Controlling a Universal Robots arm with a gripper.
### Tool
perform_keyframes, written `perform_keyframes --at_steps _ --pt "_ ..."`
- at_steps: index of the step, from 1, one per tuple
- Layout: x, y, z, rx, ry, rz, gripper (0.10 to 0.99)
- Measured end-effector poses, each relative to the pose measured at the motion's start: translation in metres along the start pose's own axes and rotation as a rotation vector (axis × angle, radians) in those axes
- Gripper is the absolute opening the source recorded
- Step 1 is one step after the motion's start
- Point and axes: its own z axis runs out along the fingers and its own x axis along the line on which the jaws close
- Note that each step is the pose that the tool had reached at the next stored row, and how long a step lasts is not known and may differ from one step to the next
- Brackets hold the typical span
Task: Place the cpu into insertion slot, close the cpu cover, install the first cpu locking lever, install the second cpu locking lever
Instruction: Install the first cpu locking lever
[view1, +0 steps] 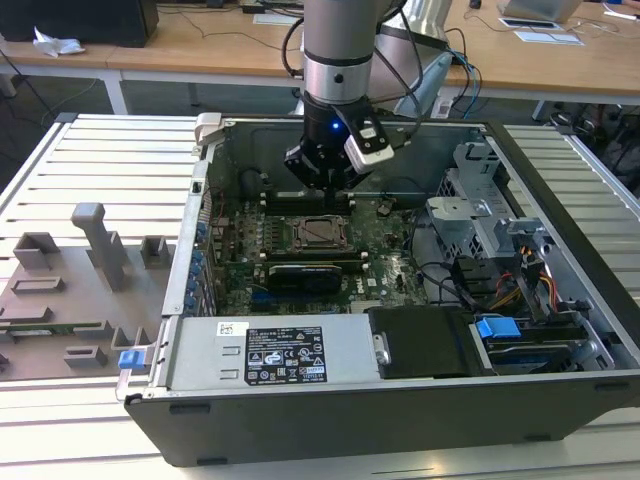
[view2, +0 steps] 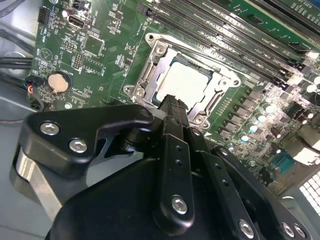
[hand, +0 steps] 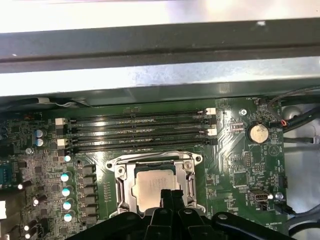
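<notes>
A slatted table (view1: 90, 150) carries an open case (view1: 400, 400); at the exterior view's left lies a grey fixture tray (view1: 70, 290). Inside, the cpu (hand: 154, 186) sits in its socket, the cover (hand: 122, 182) framing it. The hand (view2: 172, 102) hovers just above, fingers (view2: 172, 130) pressed together, empty.

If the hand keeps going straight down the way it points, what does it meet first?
Most likely the cpu seated in its socket: the hand hangs right above its near edge with nothing between, though the exact gap is unclear.
</notes>
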Motion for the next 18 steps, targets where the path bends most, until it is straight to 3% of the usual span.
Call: perform_keyframes --at_steps 6,12,18 --pt "-0.0003 0.0000 -0.0066 0.000 0.0001 0.000 0.106" --pt "-0.0012 0.0000 -0.0280 0.000 0.0000 0.000 0.106" --pt "-0.0014 0.0000 -0.0326 0.000 0.0000 0.000 0.106"
